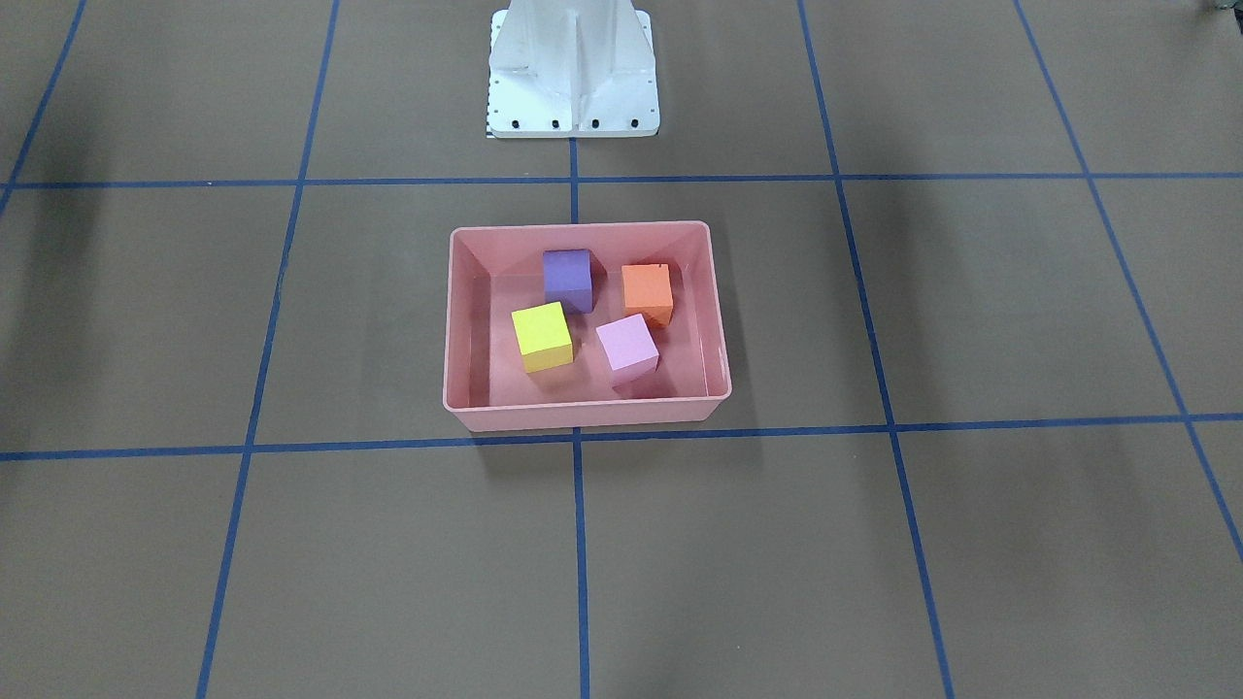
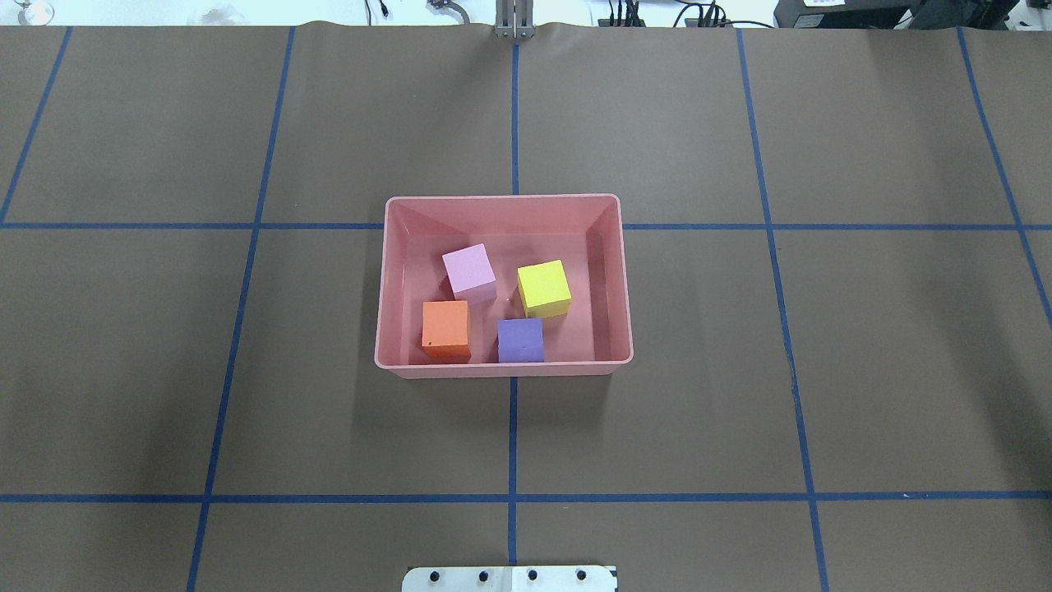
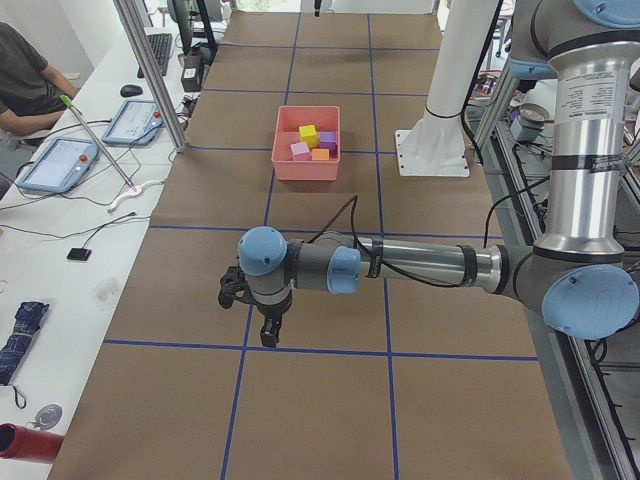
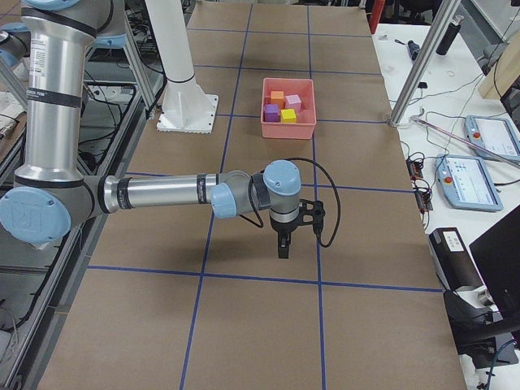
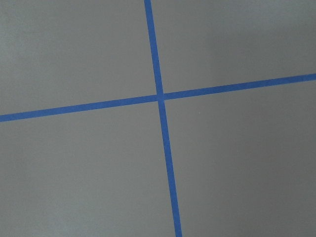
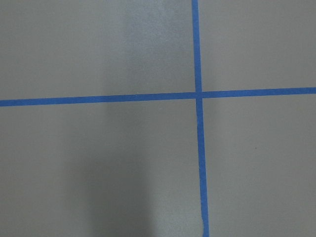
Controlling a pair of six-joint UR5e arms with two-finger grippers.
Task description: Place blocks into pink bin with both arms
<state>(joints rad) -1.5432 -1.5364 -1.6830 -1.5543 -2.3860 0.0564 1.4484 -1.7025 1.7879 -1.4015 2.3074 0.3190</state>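
Tabletop [image 2: 164,370] carries the pink bin [image 2: 503,200], which holds the yellow block [image 2: 543,288], purple block [image 2: 520,340], lilac block [image 2: 469,272] and orange block [image 2: 445,328]. Well apart from it hang the left gripper [image 3: 268,335] and right gripper [image 4: 282,248]; I cannot tell their opening. A careless arm sweep could knock the bin.

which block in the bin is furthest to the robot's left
The orange block, in the near left corner of the bin seen from the robot. The pale pink block, purple block and yellow block all sit further right.

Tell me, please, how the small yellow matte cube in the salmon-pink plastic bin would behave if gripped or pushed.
The small yellow matte cube rests flat-faced, so it should slide, not roll. Its matte surface probably grips well. Small beside the salmon-pink plastic bin, it is likely light.
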